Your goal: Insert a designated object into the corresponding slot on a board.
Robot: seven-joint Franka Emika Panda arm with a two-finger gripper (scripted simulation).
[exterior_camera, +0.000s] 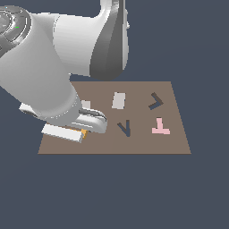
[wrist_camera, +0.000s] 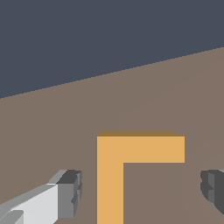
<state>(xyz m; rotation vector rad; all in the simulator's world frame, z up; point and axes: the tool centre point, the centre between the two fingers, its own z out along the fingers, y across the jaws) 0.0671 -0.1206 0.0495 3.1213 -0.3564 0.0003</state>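
At the exterior view's left, the large grey arm (exterior_camera: 49, 67) is reaching down over the near-left corner of the brown board (exterior_camera: 179, 143), and its bulk is covering much of that side. The gripper (exterior_camera: 82, 133) is hanging low there, just above the board's surface. Only a sliver of the orange L-shaped piece (exterior_camera: 83, 133) is peeking out beside the gripper body in this view.

The wrist view is showing more: the orange L-shaped piece (wrist_camera: 110, 175) is lying flat on the board (wrist_camera: 166, 92), with one arm running between the fingers and the other arm branching off at a right angle. The gripper (wrist_camera: 142, 192) is standing spread wide, one grey finger (wrist_camera: 68, 194) on one side of the piece and the other finger (wrist_camera: 213, 187) on the far side, neither one touching it.

Moving toward the middle of the exterior view, a small pale grey rectangle (exterior_camera: 118, 100) is sitting on the board, and nearer the front a narrow navy V-shaped recess (exterior_camera: 125, 128) is showing. Another pale patch (exterior_camera: 86, 104) is partly hidden by the arm.

Toward the exterior view's right, the dark charcoal L-shaped slot (exterior_camera: 155, 101) is lying open, well apart from the orange piece. Just in front of it, a pink T-shaped piece (exterior_camera: 160, 126) is resting on the board.
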